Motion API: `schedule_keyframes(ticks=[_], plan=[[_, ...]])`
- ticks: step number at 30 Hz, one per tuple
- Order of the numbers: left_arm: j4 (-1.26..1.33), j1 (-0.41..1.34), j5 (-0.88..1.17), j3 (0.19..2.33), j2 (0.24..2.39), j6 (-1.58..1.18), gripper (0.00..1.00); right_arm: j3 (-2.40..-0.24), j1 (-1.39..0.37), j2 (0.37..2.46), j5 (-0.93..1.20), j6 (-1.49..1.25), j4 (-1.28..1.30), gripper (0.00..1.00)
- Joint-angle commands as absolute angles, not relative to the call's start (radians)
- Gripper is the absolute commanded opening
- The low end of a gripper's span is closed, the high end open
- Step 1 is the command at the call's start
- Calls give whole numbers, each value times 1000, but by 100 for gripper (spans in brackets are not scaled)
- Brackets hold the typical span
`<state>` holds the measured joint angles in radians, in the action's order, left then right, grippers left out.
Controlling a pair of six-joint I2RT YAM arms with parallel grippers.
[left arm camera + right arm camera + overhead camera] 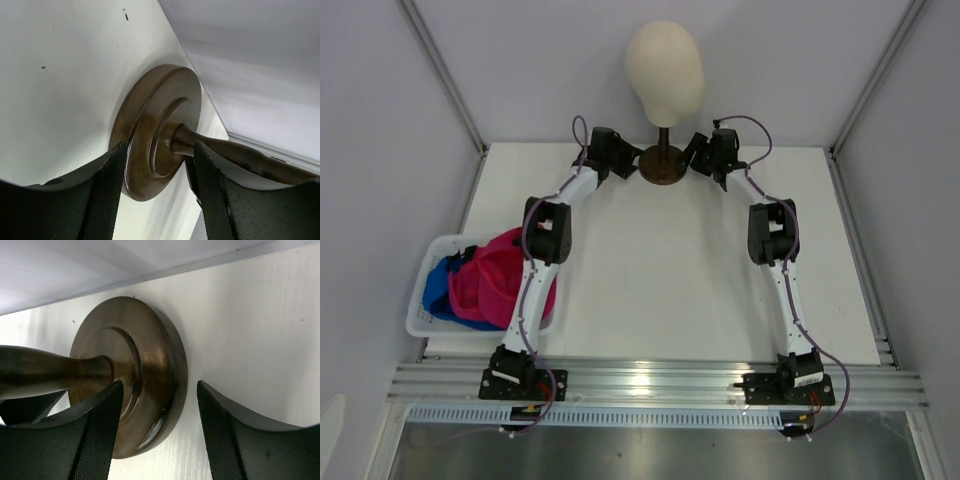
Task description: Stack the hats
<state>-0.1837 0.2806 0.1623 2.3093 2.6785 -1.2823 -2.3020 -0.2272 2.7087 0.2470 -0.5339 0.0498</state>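
left gripper (160,150), right gripper (160,387): fingers apart, straddling stand base (662,165) at table (650,280) far edge, nothing clamped. hats (490,280) heaped in basket (425,300), near-left corner. Stacking unstarted, I reckon. Next I reach basket, pinch topmost one.

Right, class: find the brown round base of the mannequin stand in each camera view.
Top external: base top centre, below the mannequin head.
Left wrist: centre, tilted, lower edge between the black fingers.
Right wrist: centre-left, lower edge between the black fingers.
Shared landmark: the brown post at the base's middle.
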Motion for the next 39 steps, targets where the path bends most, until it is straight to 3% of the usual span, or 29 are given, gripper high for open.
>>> schedule_keyframes(ticks=[1, 9, 17, 26, 30, 32, 35, 37, 39], plan=[[-202, 276, 132, 2364, 2643, -1261, 61, -2336, -227, 2734, 225, -518, 100, 65], [-256, 278, 163, 2431, 2711, -1292, 61, -2344, -242, 2767, 276, -595, 42, 65], [-253, 281, 106, 2434, 2709, -1301, 71, -2350, -255, 2780, 275, -624, 11, 64], [153, 287, 219, 2479, 2804, -1436, 74, -2350, -226, 2764, 294, -652, -145, 65], [236, 294, 206, 2476, 2806, -1447, 65, -2349, -206, 2755, 317, -712, -195, 64], [227, 308, 193, 2526, 2818, -1433, 54, -2349, -206, 2747, 321, -721, -222, 64], [227, 330, 175, 2537, 2823, -1408, 50, -2347, -209, 2746, 328, -745, -280, 63], [238, 340, 158, 2533, 2827, -1411, 49, -2373, -213, 2758, 359, -750, -305, 57], [241, 350, 128, 2539, 2833, -1410, 40, -2391, -227, 2772, 362, -749, -296, 54]])
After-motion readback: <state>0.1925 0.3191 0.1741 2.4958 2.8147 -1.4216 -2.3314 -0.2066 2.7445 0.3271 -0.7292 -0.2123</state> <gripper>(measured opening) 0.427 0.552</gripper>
